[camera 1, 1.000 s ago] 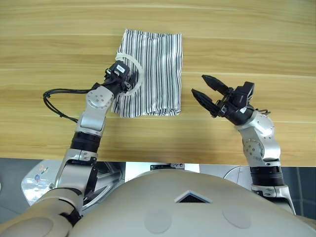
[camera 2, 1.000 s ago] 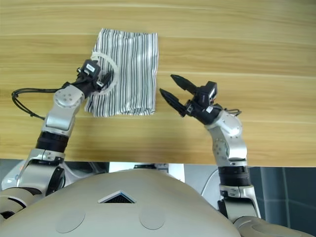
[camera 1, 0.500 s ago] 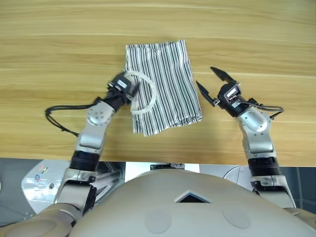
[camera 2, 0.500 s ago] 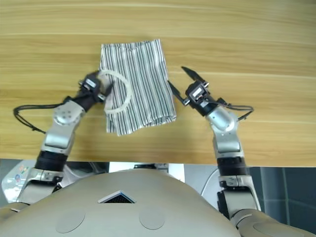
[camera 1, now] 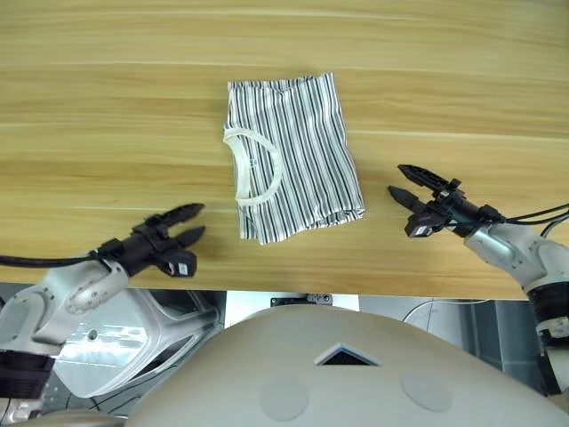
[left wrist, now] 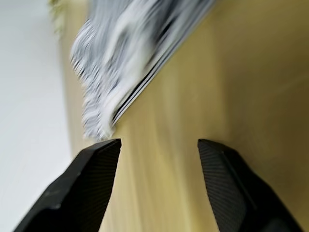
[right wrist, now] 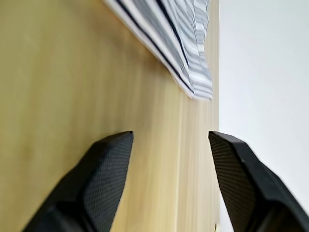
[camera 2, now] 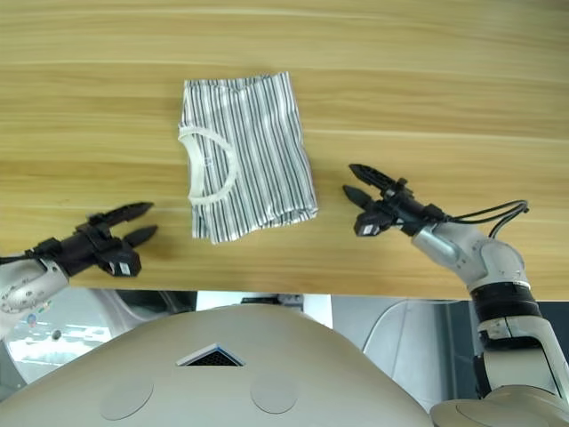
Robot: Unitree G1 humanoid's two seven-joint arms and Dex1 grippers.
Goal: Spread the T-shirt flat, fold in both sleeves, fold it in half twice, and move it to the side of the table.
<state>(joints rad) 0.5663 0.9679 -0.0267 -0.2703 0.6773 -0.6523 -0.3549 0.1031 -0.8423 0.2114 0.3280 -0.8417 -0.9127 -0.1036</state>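
Note:
The striped T-shirt (camera 1: 293,156) lies folded into a small rectangle on the wooden table (camera 1: 462,80), its white collar ring facing left. My left gripper (camera 1: 192,223) is open near the table's front edge, left of the shirt and apart from it. My right gripper (camera 1: 402,181) is open to the right of the shirt, a short gap from its edge, holding nothing. In the left wrist view the folded shirt (left wrist: 130,63) lies beyond the black fingertips (left wrist: 96,166). The right wrist view shows the shirt's edge (right wrist: 178,43) ahead of its fingertips (right wrist: 111,164).
Bare wood surrounds the shirt on all sides. The table's front edge (camera 1: 293,292) runs just below both grippers. A black cable (camera 1: 36,261) trails from the left arm.
My left gripper has let go of the shirt and drawn back left toward the front edge. The right gripper has pulled away to the right. The shirt has shifted right and toward the front edge, and turned slightly.

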